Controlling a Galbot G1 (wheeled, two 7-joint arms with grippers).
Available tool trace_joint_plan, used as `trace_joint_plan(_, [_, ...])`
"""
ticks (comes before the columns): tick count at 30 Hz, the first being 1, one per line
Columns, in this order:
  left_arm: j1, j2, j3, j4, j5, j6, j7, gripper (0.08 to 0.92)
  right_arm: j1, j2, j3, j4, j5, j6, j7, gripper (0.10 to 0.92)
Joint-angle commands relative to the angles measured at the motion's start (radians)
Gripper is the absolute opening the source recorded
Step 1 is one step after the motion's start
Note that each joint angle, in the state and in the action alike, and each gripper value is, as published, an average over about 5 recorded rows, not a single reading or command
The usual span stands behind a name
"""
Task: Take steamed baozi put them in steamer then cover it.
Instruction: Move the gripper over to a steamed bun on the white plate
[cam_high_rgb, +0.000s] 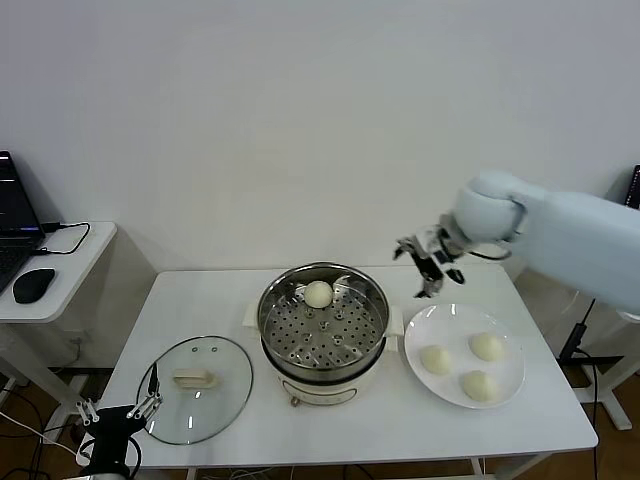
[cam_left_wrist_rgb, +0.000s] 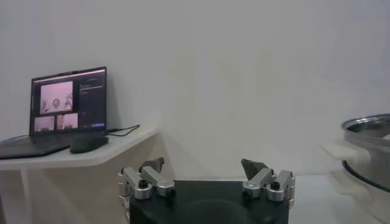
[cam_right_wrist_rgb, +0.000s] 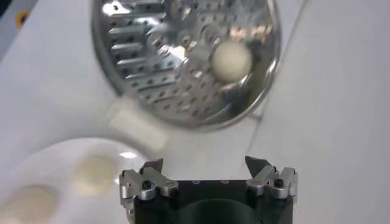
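One baozi (cam_high_rgb: 318, 293) sits on the perforated tray of the steamer (cam_high_rgb: 372, 340), at the far side. Three other baozi (cam_high_rgb: 435, 359) lie on the white plate (cam_high_rgb: 428, 325), just right of the steamer. The cover (cam_high_rgb: 230, 390) lies flat on the surface (cam_high_rgb: 540, 400), front-left of the steamer. My right gripper (cam_high_rgb: 428, 262) hangs in air between steamer & plate, above far edge of plate, jaws spread, holding nothing. My left gripper (cam_high_rgb: 118, 408) is parked in air at front-left corner, near the cover, jaws spread too.
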Motion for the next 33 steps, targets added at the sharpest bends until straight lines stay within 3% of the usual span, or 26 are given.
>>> trace_joint_plan(1, [-0.002, 0.001, -0.010, 0.001, 0.000, 0.010, 0.000, 0.823, -0.297, -0.161, 0.178, 0.017, -0.089, -0.042, -0.010, 0.823])
trace_joint_plan(13, [0.005, -0.018, -0.019, 0.008, 0.003, 0.016, -0.001, 0.823, -0.538, -0.058, 0.308, -0.131, -0.210, -0.001, 0.001, 0.823])
trace_joint_plan(33, [0.005, -0.025, -0.029, 0.012, 0.002, 0.013, -0.001, 0.823, -0.588, 0.087, 0.334, -0.226, -0.265, -0.003, 0.036, 0.823])
